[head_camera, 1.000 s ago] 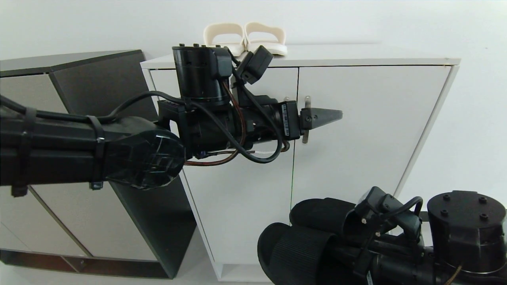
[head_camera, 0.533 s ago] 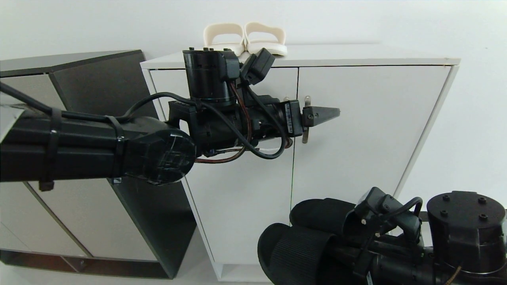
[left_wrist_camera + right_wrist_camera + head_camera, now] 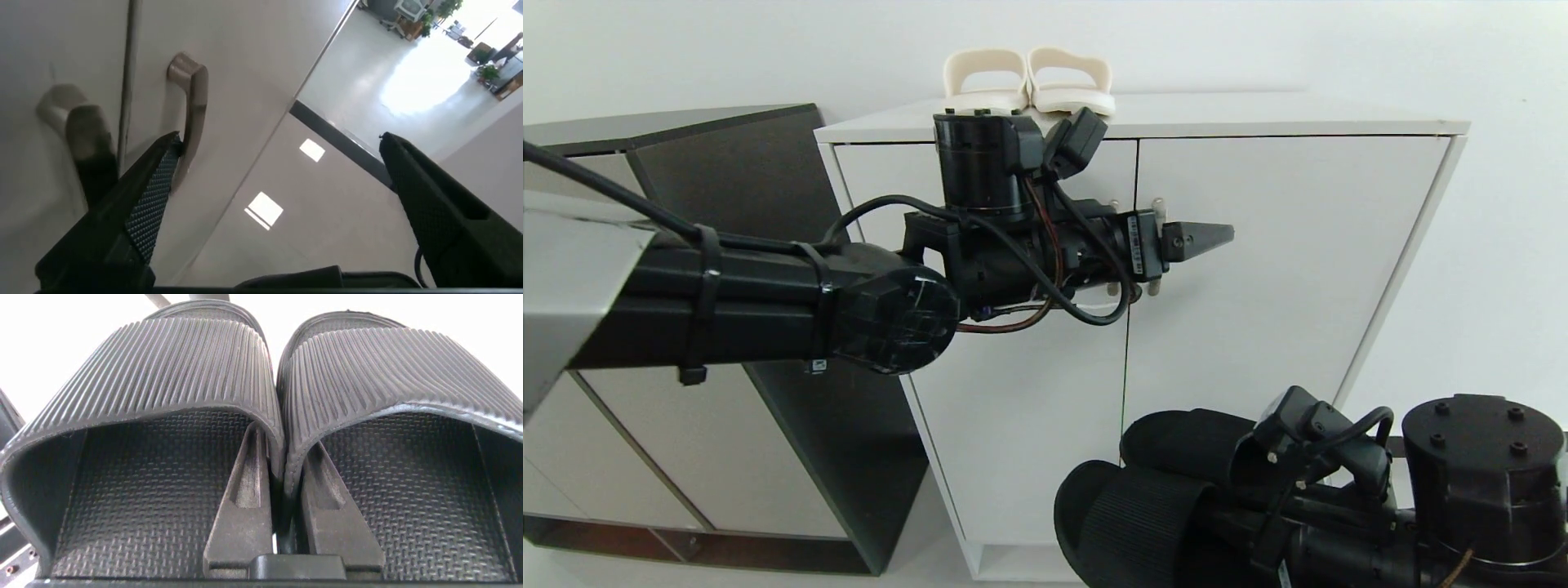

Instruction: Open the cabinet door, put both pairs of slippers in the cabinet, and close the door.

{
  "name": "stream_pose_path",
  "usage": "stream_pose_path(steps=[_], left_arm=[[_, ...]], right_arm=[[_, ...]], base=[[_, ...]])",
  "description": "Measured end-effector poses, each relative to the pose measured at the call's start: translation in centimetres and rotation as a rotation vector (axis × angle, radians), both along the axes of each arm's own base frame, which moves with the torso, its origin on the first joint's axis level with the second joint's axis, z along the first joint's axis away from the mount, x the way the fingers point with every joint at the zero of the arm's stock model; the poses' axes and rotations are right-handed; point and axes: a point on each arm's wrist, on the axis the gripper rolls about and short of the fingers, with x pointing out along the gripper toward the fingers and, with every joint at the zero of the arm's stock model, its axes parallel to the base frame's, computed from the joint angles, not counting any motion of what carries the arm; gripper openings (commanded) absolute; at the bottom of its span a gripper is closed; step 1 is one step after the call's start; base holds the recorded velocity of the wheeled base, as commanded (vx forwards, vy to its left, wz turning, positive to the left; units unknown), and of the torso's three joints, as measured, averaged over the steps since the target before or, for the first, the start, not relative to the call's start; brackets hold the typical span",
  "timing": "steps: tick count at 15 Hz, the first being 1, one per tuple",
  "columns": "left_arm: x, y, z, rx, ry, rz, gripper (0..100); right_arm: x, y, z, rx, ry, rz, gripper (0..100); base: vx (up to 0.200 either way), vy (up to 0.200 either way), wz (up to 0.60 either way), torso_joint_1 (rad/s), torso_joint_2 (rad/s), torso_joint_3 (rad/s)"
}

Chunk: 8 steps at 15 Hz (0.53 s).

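Okay, far left: dark cabinet (image 3: 727,163), not yours, ignore it. Next, the left gripper (image 3: 1196,237) sits sideways at the front of the white cabinet (image 3: 1258,327). It's spread wide with nothing in it, and in the wrist view one finger (image 3: 147,212) is just beside the right door's handle (image 3: 189,90). Both doors are shut. The handle looks like a thin, smooth metal bar, stiff and likely slippery, so close on its middle and pull squarely. The door itself is probably a light panel and should swing easily.

The cream slippers (image 3: 1029,77) sit side by side on the cabinet top, above the left door. They look like soft foam: light and squashy. Pinch the two inner walls together, not the straps.

Low right, the black slippers (image 3: 1160,490) are up in the right gripper (image 3: 282,514), which is clamped on their touching inner walls. The ribbed rubber should grip well, but the pair is floppy, so don't swing it fast.
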Motion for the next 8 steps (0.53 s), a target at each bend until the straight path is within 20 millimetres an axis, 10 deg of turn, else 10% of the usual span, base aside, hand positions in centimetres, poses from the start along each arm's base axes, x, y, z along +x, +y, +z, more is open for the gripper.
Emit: stream_pose_path(steps=[1, 8], left_arm=[[0.16, -0.20, -0.15, 0.001, 0.000, -0.001, 0], [-0.14, -0.54, -0.63, 0.014, 0.015, -0.009, 0]], right_arm=[[0.00, 0.00, 0.00, 0.000, 0.000, 0.000, 0], [-0.27, -0.09, -0.29, 0.004, 0.023, 0.040, 0]], base=[[0.000, 0.000, 0.00, 0.000, 0.00, 0.000], [0.000, 0.000, 0.00, 0.000, 0.00, 0.000]])
